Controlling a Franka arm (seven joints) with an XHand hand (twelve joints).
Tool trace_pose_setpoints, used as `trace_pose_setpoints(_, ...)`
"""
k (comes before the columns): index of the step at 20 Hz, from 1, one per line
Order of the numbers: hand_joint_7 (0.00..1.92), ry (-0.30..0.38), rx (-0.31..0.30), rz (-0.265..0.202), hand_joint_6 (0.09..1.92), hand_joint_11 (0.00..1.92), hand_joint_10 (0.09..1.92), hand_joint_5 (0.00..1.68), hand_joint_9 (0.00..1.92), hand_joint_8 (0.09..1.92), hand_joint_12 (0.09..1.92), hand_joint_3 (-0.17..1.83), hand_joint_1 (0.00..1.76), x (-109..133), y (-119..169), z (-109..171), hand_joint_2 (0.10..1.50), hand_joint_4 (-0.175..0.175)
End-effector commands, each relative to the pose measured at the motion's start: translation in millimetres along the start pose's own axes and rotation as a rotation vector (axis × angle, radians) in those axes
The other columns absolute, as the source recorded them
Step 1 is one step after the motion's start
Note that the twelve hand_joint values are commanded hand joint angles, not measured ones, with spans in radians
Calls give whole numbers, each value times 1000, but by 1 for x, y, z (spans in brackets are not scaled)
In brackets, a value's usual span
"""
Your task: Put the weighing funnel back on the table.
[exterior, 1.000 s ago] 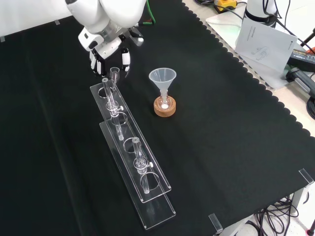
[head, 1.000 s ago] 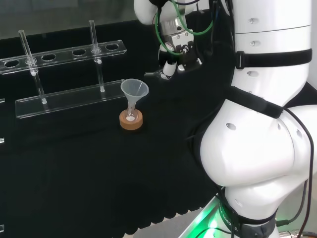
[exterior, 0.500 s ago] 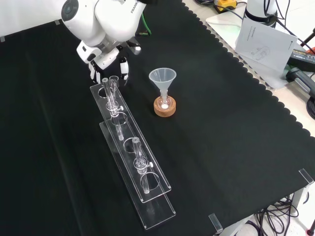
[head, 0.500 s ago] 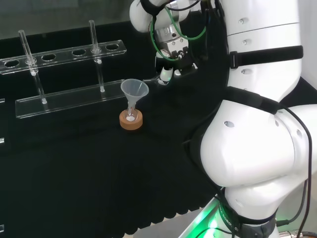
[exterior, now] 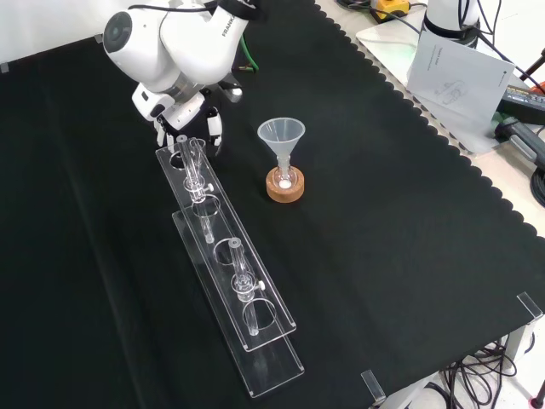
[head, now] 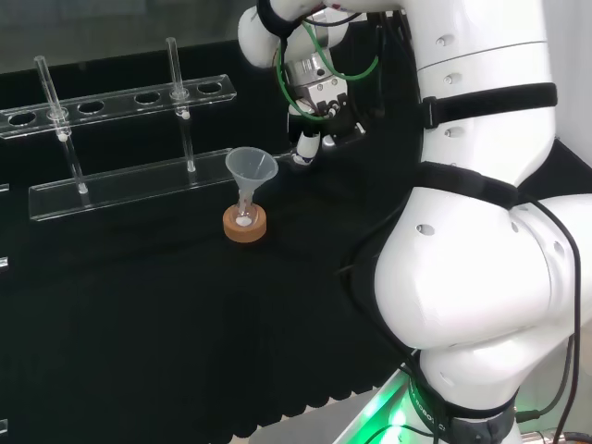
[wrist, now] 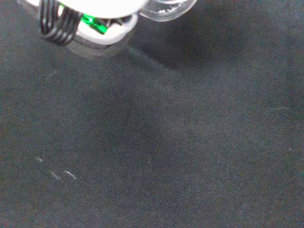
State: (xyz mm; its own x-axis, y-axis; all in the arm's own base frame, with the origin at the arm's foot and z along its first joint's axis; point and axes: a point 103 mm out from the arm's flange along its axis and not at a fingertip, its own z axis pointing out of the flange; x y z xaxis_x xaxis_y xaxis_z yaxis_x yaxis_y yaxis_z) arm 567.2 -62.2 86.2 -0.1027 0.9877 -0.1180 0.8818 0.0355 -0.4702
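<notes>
**Status: lowering phase**

1. Change over last sec: hand [head: 311, 137] has come down and shifted left in head view, toward the funnel [head: 251, 166]. In front view the arm's link has swung lower and now covers part of the hand [exterior: 186, 112].
2. Position now: hand is low over the counter [exterior: 383, 213], just beside the far end of the rack [exterior: 226, 256] (top end in front view). It is near the funnel but apart from it.
3. Wrist view: cloth weave is close and large, so approx. little clearance is left under the palm. This is a judgement, not a confirmed contact.
4. Hand state: fingers curled downward, pinching a small clear piece at the palm's edge, taken to be the weighing funnel [wrist: 167, 10]. The piece is off the cloth and carried by the hand.
5. Unchanged: funnel, its cork ring [head: 245, 225] and the rack stand as before.

**Meaning for task:** transport is nearly done; set-down is not yet done. Next req.: finish the descent, then release.

**Caution:** the rack end is close, so the fingers have little room to spread on that side.
</notes>
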Motion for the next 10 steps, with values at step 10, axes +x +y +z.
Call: trace_pose_setpoints(10, 627, 16, -28, -9, 704, 842, 242, 1106, 1050, 657, 1020, 343, 1047, -2, 4, 10, 826, 125)
